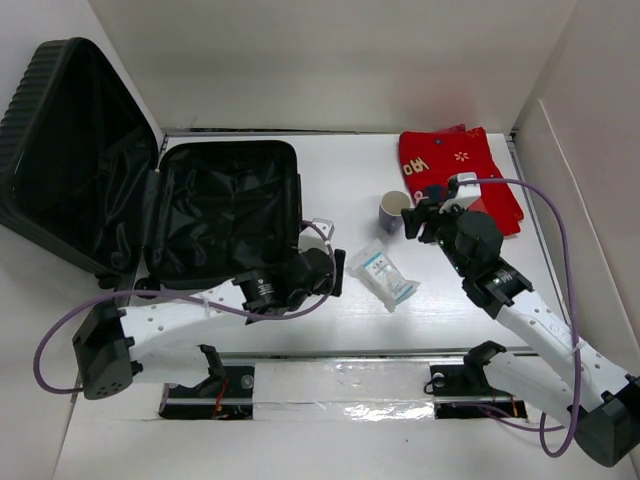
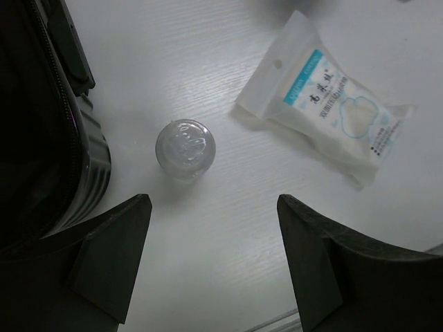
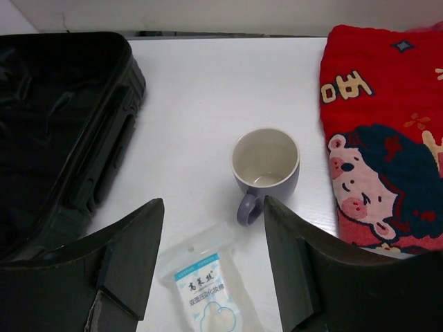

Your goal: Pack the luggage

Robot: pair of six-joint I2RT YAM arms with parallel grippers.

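1. The luggage [image 1: 215, 205] lies open at the left of the tabletop [image 1: 340, 165]. Its lid leans back against the side wall, which leaves the black-lined shell facing up. Nothing can be seen inside it.
2. The left end effector [image 2: 214, 207] hovers with its jaws spread and empty above a small clear round container [image 2: 185, 147]. The container stands just beside the luggage's rim, and the end effector looks lined up to pick it.
3. The right end effector [image 3: 214, 214], also wide open and holding nothing, hangs over an upright purple mug [image 3: 266, 166]. The mug stands between the luggage and a red printed cloth [image 3: 387, 138], its handle turned toward the arm.
4. A sealed packet of cotton pads [image 1: 383, 277] lies flat between the two arms, seemingly within reach of either.
5. The loose items sit to the right of the open shell, probably so each can be lifted straight across into it. Packing appears barely begun.
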